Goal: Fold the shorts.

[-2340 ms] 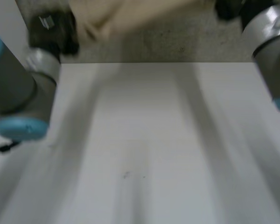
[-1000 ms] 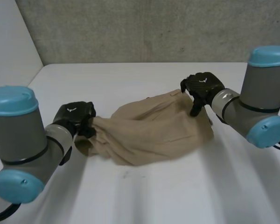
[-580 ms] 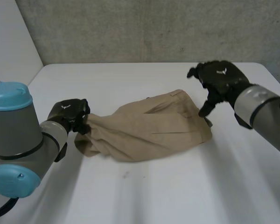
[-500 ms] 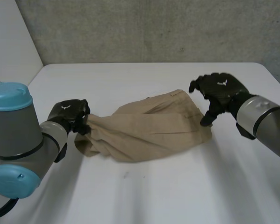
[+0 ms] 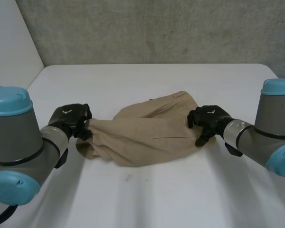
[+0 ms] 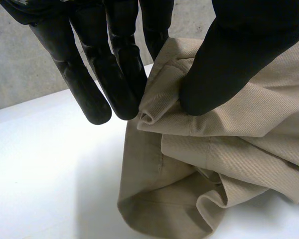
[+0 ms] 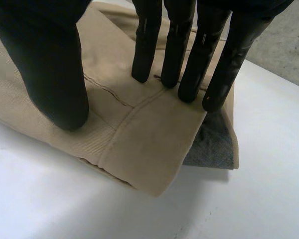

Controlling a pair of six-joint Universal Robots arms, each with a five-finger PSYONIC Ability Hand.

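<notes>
Fingers (image 6: pixel 114 74) and thumb of my left hand (image 5: pixel 71 118) close on a bunched fold of the shorts (image 5: pixel 147 135), pinching the cloth at its left end. The layers below the pinch sag onto the table (image 5: pixel 156 199). My right hand (image 5: pixel 208 121) keeps its fingers (image 7: pixel 179 50) straight and slightly spread. Their tips press down on the top layer near the right-hand hem, and the thumb is planted on the same layer beside them. Nothing is gripped there.

Shorts: tan twill, crumpled into long diagonal creases, lying across the middle of the white table between my two hands. A stitched seam (image 7: pixel 134 112) crosses the panel just below my right fingertips. A patch of grey lining (image 7: pixel 214 144) shows past the hem.

Count: one pair of shorts, two hands on it, two arms, one table.

Margins: the cloth's far end points toward the grey wall (image 5: pixel 156 28) and stops well short of the table's far edge. Bare tabletop lies on every side of the cloth: a broad band on my near side, a narrower one behind, and open strips beyond each hand. My left arm (image 5: pixel 19 142) and right arm (image 5: pixel 266 142) flank the cloth at the near corners.
</notes>
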